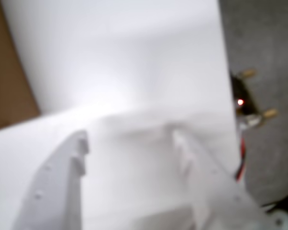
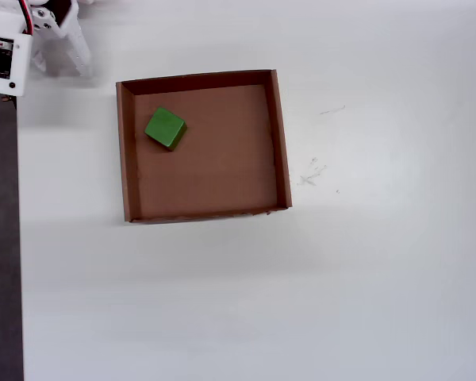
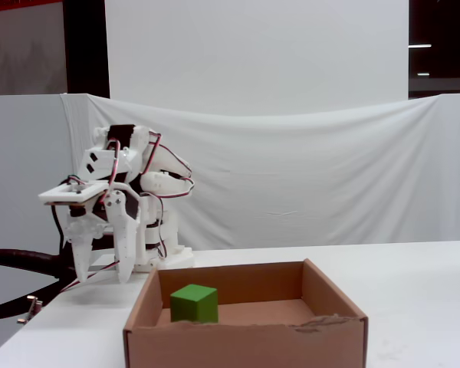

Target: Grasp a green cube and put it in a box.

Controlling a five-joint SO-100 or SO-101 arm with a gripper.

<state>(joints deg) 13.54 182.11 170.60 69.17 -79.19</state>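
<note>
One green cube (image 2: 166, 128) inside one box (image 2: 280, 143), the jaws (image 3: 102, 276) spread and empty.

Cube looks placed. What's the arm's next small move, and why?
Probably none beyond settling at rest: the green cube already lies on the floor of the box, and the gripper hangs empty, open, beside the box, touching nothing.
</note>
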